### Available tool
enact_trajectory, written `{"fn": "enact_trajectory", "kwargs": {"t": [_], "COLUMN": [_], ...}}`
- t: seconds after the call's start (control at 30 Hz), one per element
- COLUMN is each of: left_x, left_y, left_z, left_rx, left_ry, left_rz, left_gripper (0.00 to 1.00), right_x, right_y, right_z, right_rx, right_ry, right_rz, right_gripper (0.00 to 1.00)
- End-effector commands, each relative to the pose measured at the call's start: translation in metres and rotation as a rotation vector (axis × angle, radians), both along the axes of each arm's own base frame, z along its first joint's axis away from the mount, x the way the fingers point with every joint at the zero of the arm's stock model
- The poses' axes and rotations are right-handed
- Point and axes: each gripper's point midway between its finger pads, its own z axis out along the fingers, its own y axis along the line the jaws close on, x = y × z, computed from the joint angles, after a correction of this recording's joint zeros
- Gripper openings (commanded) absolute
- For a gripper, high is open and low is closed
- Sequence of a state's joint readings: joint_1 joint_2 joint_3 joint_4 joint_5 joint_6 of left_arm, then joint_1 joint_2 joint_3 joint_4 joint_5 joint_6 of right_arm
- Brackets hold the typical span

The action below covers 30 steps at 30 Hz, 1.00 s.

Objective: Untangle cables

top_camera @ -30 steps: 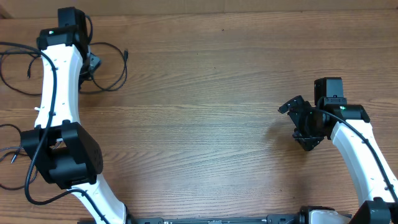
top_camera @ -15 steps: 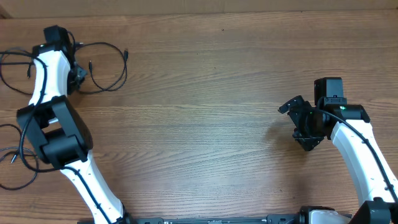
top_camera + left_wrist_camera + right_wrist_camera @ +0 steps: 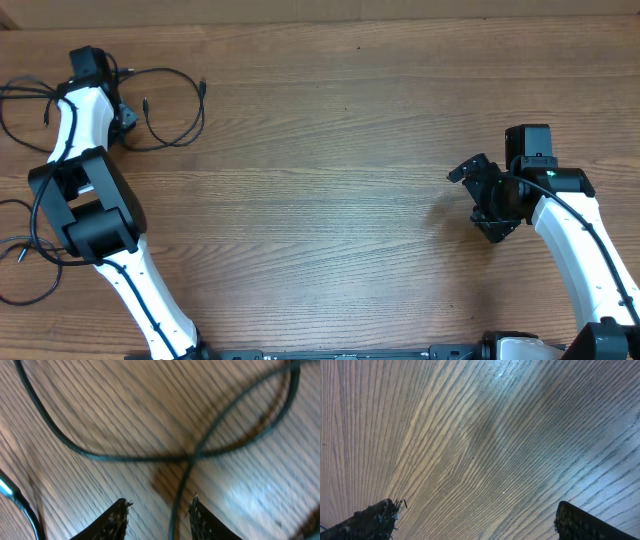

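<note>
1. The cables [image 3: 192, 456] lay on the wooden table [image 3: 330, 150] in its far left corner. They were loose black loops that crossed one another, not a tight knot.
2. In the overhead view one loop reached toward the middle of the table. It ended in a small plug end [image 3: 203, 87], which lay free on the wood.
3. The left arm [image 3: 78, 105] reached from the near edge up to this corner and covered a part of the loops. For this reason the number of cords there could not be told.
4. The left gripper [image 3: 159, 517] hung close above the table, over the place where two strands crossed.
5. Its jaws stood apart, but only moderately wide. One strand ran down between the two fingertips, closer to the one at the right of the wrist picture. The picture was blurred, yet no finger seemed to press on the strand, so the gripper held nothing.
6. The right gripper [image 3: 475, 519] was well apart from the cables, over bare wood at the right side of the table.
7. Its jaws were spread wide, and only the grain of the wood was seen between them.
8. The right arm [image 3: 585, 250] came from the near right corner and was bent toward the middle of the table.
</note>
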<state>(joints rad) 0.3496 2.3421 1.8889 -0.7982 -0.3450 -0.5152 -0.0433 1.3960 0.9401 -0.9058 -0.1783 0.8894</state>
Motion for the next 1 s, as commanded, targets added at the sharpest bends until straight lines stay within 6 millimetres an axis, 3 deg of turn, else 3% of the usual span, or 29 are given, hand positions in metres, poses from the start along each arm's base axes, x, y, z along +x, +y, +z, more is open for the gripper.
{"fn": "enact_trajectory", "kwargs": {"t": [0.0,0.07,0.33,0.43,0.97], "left_x": [-0.002,0.001,-0.004,-0.008,-0.035], "left_y": [0.006,0.001,-0.015,-0.018,-0.094], "left_z": [-0.013,-0.019,-0.044,-0.046,-0.055], "left_rx": [0.003,-0.025,-0.125,-0.136,-0.371], "left_ry": [0.017,0.011,0.046,0.066,0.205], "left_rz": [-0.006,-0.016,-0.037,-0.037,-0.086], "left_gripper": [0.42,0.42,0.26,0.04,0.04], "right_x": [0.0,0.0,0.0,0.0,0.0], "right_y": [0.0,0.0,0.0,0.0,0.0], "right_z": [0.002,0.002,0.002,0.002,0.002], "right_rx": [-0.008,-0.008,-0.008,-0.008,-0.008], "right_ry": [-0.011,-0.012,-0.011,-0.011,-0.012], "right_rz": [0.009,0.009,0.009,0.009,0.009], "right_gripper": [1.0,1.0,1.0,1.0,1.0]}}
